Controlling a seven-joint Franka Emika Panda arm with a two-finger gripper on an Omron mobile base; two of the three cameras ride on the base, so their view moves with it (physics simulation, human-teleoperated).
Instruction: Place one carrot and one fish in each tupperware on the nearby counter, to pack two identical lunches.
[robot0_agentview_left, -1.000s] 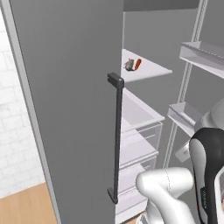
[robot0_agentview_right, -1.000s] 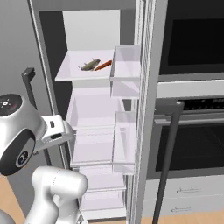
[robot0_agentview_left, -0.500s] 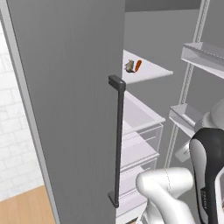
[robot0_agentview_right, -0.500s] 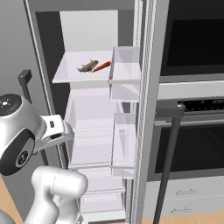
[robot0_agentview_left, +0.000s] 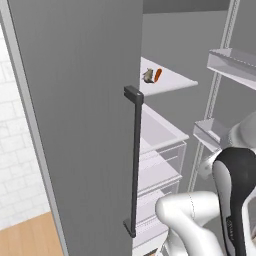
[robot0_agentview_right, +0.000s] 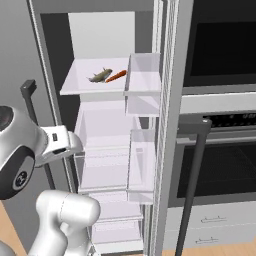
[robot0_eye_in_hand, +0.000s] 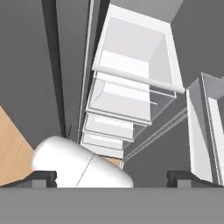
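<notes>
Nearest to us, our gripper (robot0_eye_in_hand: 112, 177) stands fully open with nothing between its two dark fingertips (robot0_eye_in_hand: 41, 178), and it looks down along the front of an open fridge. Below it in the hand view we see stacked clear drawers (robot0_eye_in_hand: 131, 94) and a strip of orange-brown floor (robot0_eye_in_hand: 13, 148). From the left base view, the grey fridge door (robot0_agentview_left: 80, 115) stands wide open close beside us, its long dark handle (robot0_agentview_left: 134, 160) running upright down its edge. Past the door, the right base view shows the clear bins (robot0_agentview_right: 144, 82) on the inside of the other door, and a dark oven (robot0_agentview_right: 220, 135) with its own bar handle (robot0_agentview_right: 192, 185) to the right. Farthest in, on the upper white shelf (robot0_agentview_right: 80, 85), a fish (robot0_agentview_right: 101, 76) and a carrot (robot0_agentview_right: 116, 76) lie side by side, just beside each other and well apart from the gripper.
</notes>
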